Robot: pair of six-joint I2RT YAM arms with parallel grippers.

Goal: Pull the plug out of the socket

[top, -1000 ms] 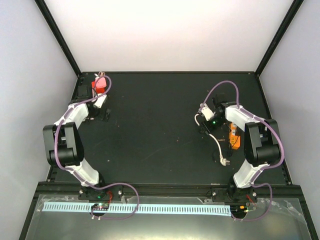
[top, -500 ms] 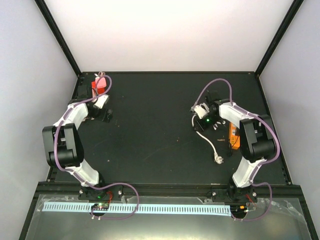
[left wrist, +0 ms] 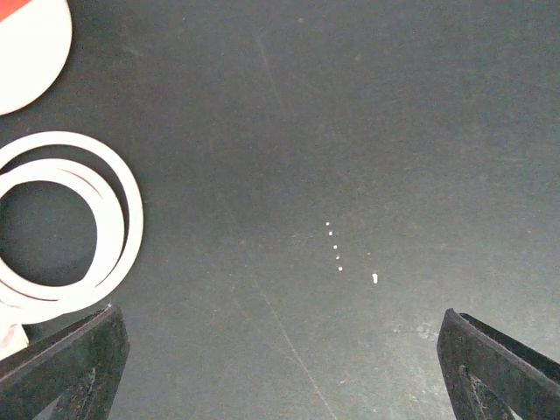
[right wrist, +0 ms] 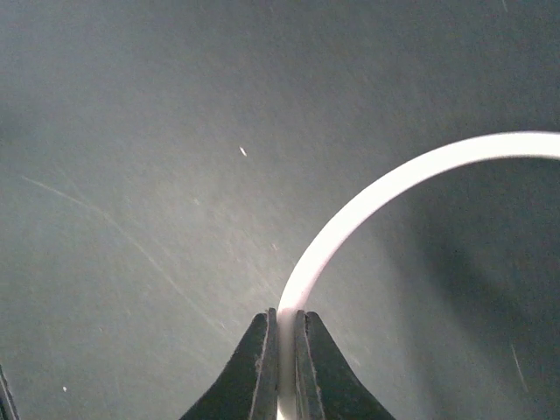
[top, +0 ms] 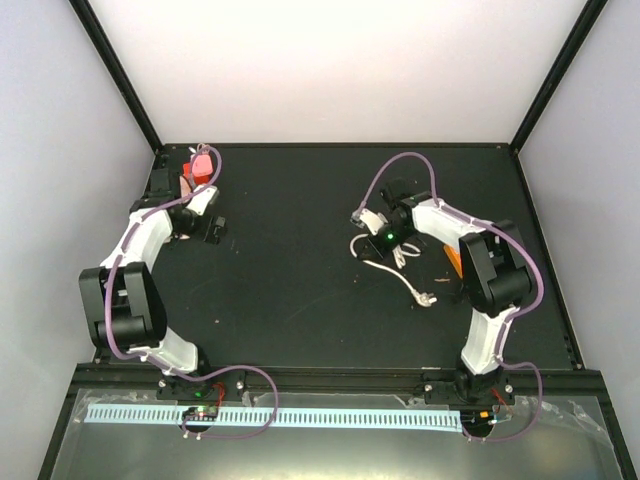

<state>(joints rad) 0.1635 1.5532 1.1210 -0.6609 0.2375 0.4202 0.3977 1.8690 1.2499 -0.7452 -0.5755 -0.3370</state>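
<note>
Out over the middle-right of the black table (top: 300, 300) with the right gripper (top: 378, 232), well to the left of its own base. Clamped there on a white cable (right wrist: 367, 201): from the wrist, two dark fingers (right wrist: 258, 363) pinched together with only the cable's width between them. Rises from that pinch and arcs away to the right. From above, drops into a loose loop on the table just beneath the gripper, then trails toward the near right and ends in a small white plug (top: 427, 298). Lies flat on the table, that plug, seated in nothing and apart from the gripper. Just right of the trailing cable, a sliver of orange (top: 452, 262) tucked under the right forearm: possibly the socket, though too much hidden to say for sure.

Over near the far-left corner with the left gripper (top: 215, 228), spread wide and holding nothing. From its wrist, only two dark fingertips (left wrist: 79, 363) in the bottom corners. Looks down on a coil of white rings (left wrist: 61, 297) at the left edge, just beside the left fingertip, and on part of a pale disc (left wrist: 26, 44) with a red rim in the top-left corner. In the top view, a red and pink object (top: 200, 165) near the back-left corner, just beyond that arm's wrist.
</note>
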